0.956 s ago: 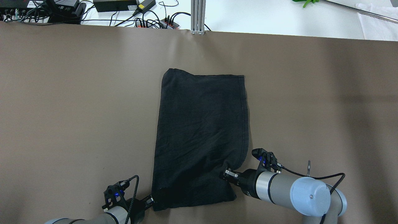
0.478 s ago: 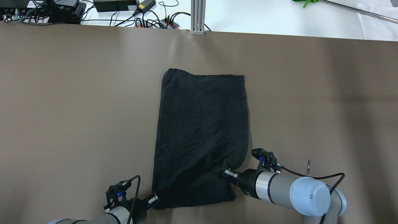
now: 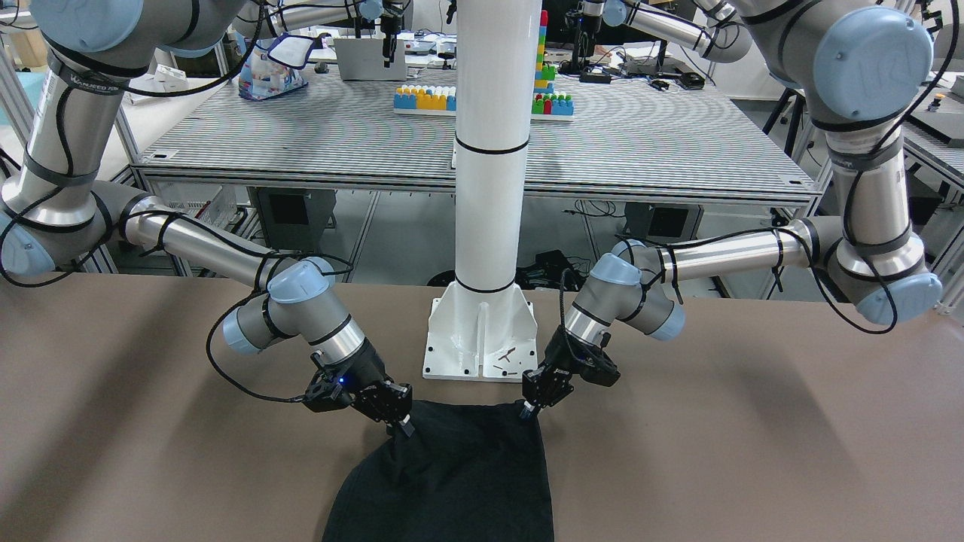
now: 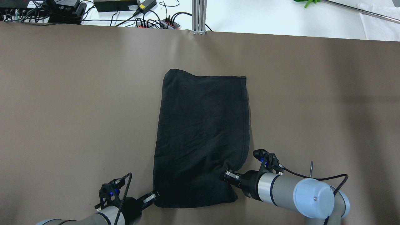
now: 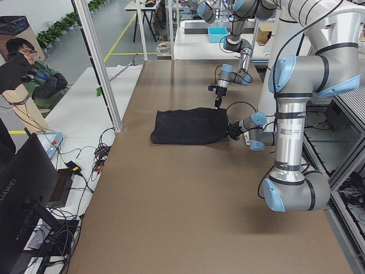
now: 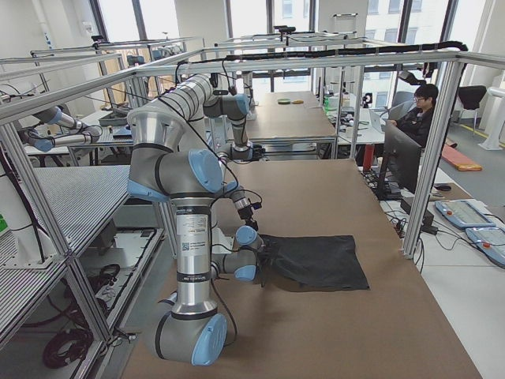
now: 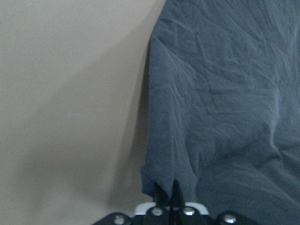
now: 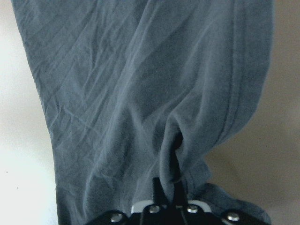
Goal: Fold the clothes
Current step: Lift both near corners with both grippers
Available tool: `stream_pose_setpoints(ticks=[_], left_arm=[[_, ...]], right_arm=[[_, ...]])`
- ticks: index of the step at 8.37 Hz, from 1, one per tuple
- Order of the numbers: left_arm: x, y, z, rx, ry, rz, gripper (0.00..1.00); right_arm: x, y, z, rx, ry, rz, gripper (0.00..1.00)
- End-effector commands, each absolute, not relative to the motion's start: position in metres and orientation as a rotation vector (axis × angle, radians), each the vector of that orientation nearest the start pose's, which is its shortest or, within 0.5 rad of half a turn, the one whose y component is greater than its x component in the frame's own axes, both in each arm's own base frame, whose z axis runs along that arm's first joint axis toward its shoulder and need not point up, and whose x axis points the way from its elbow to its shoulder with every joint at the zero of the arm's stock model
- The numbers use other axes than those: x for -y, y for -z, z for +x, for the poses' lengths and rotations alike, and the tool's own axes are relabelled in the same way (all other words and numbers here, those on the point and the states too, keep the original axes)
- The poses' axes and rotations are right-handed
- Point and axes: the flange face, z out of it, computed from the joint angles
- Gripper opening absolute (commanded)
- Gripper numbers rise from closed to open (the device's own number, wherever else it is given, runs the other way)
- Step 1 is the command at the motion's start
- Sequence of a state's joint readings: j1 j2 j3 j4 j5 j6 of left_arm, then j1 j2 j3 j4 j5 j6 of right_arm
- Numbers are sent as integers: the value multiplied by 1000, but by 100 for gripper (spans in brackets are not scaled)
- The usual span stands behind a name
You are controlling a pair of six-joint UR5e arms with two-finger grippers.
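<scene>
The black garment [image 4: 201, 137] lies folded into a long rectangle in the middle of the brown table; no logo or label shows. My left gripper [image 4: 154, 196] is shut on its near left corner, with fabric pinched between the fingertips in the left wrist view [image 7: 168, 194]. My right gripper [image 4: 227, 175] is shut on a bunched fold at the near right edge, seen in the right wrist view [image 8: 166, 185]. In the front-facing view the garment [image 3: 459, 482] hangs between the right gripper [image 3: 405, 430] and the left gripper [image 3: 525, 410], near edge slightly raised.
The robot's white pedestal base [image 3: 480, 331] stands just behind the near edge of the garment. Cables and power supplies [image 4: 118, 9] lie beyond the table's far edge. An aluminium post [image 4: 199, 15] stands at the far middle edge.
My left gripper has closed on the near left corner and risen slightly. The right gripper has barely moved.
</scene>
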State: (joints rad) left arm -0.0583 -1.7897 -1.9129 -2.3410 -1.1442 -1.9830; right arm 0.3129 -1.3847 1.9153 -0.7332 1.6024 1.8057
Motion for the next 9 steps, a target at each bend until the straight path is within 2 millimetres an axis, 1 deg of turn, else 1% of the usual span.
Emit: stream_pose_setpoints(ticks=[1, 2, 3, 4, 5, 6, 7, 8, 9], left_arm=[[203, -286, 484, -1404, 648, 142, 0], [201, -283, 483, -1407, 632, 150, 0], [197, -276, 485, -1421, 618, 147, 0], [187, -271, 490, -1426, 572, 157, 0], [181, -266, 489, -1435, 539, 168, 0], [183, -255, 480, -1459, 532, 169, 0], [184, -234, 462, -1506, 497, 154, 0], [214, -226, 447, -1516, 478, 195, 0], [251, -211, 435, -1539, 492, 204, 0]], right_arm=[[267, -292, -470, 1408, -398, -5, 0], [250, -280, -467, 1435, -367, -29, 0], [229, -276, -460, 1445, -335, -60, 0], [212, -272, -458, 1453, -308, -84, 0], [196, -271, -461, 1455, -280, -109, 0], [195, -268, -460, 1461, -277, -112, 0], [199, -260, -455, 1477, -274, -112, 0], [226, -266, -448, 1465, -313, -76, 0], [268, -271, -429, 1454, -382, -18, 0]])
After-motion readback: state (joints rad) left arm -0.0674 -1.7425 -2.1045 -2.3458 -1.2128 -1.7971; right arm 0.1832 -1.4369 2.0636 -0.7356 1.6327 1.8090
